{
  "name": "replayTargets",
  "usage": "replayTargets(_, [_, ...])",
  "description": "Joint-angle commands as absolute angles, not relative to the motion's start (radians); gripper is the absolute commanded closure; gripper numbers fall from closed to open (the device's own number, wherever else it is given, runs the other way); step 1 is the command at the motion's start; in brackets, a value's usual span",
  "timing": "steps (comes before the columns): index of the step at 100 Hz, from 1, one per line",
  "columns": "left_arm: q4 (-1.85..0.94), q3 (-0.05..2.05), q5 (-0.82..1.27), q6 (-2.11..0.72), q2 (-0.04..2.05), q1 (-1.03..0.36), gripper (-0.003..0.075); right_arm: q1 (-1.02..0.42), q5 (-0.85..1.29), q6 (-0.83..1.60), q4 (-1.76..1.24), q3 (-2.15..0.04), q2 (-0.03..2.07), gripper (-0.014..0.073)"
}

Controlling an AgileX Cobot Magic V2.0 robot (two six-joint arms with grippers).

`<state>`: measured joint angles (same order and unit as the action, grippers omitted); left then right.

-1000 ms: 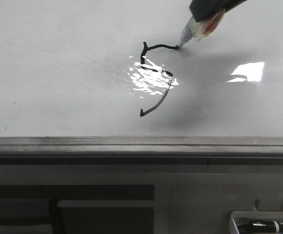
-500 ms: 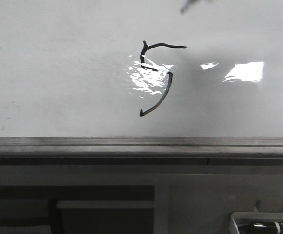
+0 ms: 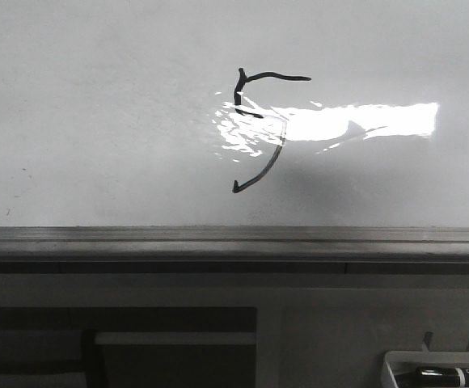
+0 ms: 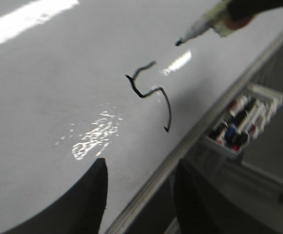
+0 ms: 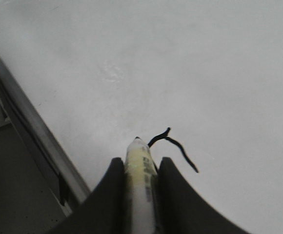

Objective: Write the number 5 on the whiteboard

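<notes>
The number 5 [image 3: 238, 90] is drawn in black near the middle of the whiteboard [image 3: 97, 121], partly under bright glare. Neither gripper shows in the front view. In the right wrist view my right gripper [image 5: 138, 163] is shut on a pale marker [image 5: 140, 195], whose tip is off the board just short of the 5's stroke [image 5: 180, 147]. The left wrist view shows that marker [image 4: 205, 24] in the air above the number 5 [image 4: 170, 111]. My left gripper [image 4: 140, 168] is open and holds nothing, over the board's lower rail [image 4: 180, 156].
A grey metal rail [image 3: 218, 236] runs along the whiteboard's lower edge. A small white tray [image 3: 388, 364] with a black marker [image 3: 453, 373] sits at the front right; the same tray [image 4: 273, 95] holds several markers. Small dark specks [image 3: 23, 170] mark the board's left part.
The marker finished the 5's top bar, then lifted off the board and left the front view at the top. The glare patch now stretches wider to the right.
</notes>
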<state>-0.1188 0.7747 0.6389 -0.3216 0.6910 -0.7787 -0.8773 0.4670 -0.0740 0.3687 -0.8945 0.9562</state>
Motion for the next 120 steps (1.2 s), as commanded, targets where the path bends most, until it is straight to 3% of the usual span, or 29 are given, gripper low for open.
replayTargets(1, [-0.141,0.865,0.65,-0.428,0.775,-0.833,0.0405,-0.908,0.341,-0.023,0.393,-0.878,0.948,0.0639])
replayTargets(34, [-0.111,0.962,0.644,-0.624,0.977,-1.072,0.0405,-1.046,0.273,-0.017,0.394,-0.835,0.948,0.0662])
replayTargets(70, [-0.166,0.985,0.614,-0.607,0.996,-1.077,0.0405,-1.184,0.273,0.067,0.394,-0.835,0.948,0.0662])
replayTargets(102, [-0.159,0.985,0.682,-0.58,0.999,-1.075,0.041,-1.2,0.259,0.067,0.394,-0.835,0.948,0.0662])
replayTargets(120, [-0.157,0.985,0.693,-0.58,1.0,-1.075,0.0529,-1.206,0.258,0.067,0.394,-0.835,0.948,0.0662])
